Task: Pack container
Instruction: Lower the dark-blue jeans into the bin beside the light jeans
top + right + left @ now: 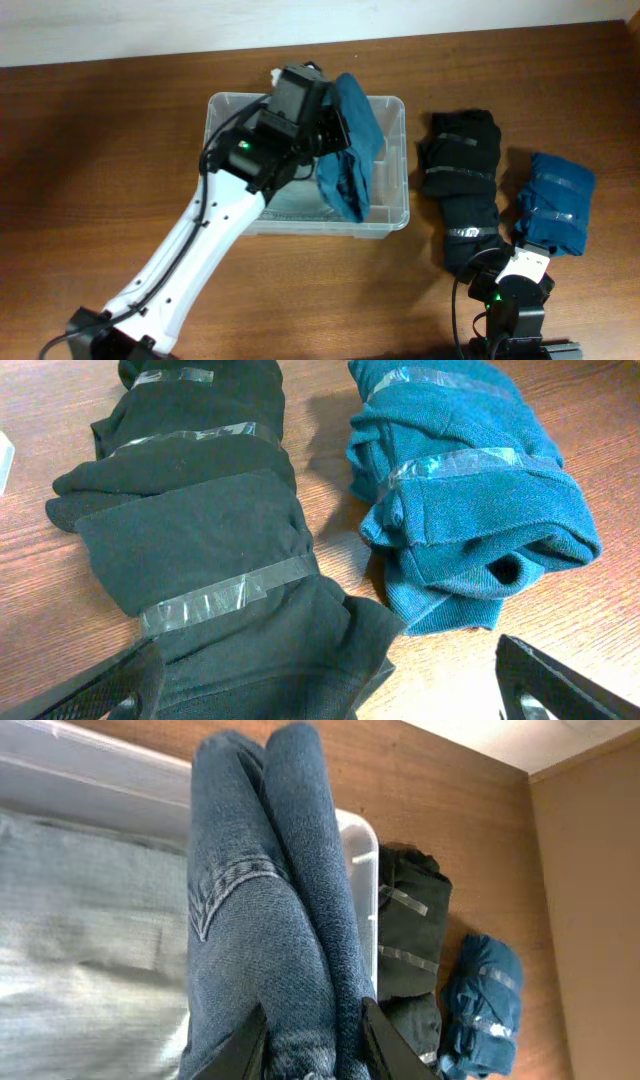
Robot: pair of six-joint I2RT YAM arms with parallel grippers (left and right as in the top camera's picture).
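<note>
The container point(392, 216) is a clear plastic tub at the table's centre. My left gripper point(322, 128) is shut on a folded pair of blue jeans point(350, 150) and holds it over the tub's right half. In the left wrist view the fingers point(310, 1045) clamp the jeans point(270, 900), with the tub's white wall point(357, 855) beyond. Pale grey-blue fabric point(80, 940) lies inside the tub. My right gripper point(520, 268) is open; in the right wrist view point(330, 695) the end of a taped black clothes bundle point(200, 540) lies between its fingers.
A taped black bundle point(462, 190) and a taped teal bundle point(555, 205) lie on the wooden table to the right of the tub. The teal bundle point(470, 510) sits right of the black one. Both show in the left wrist view point(410, 935), point(485, 995).
</note>
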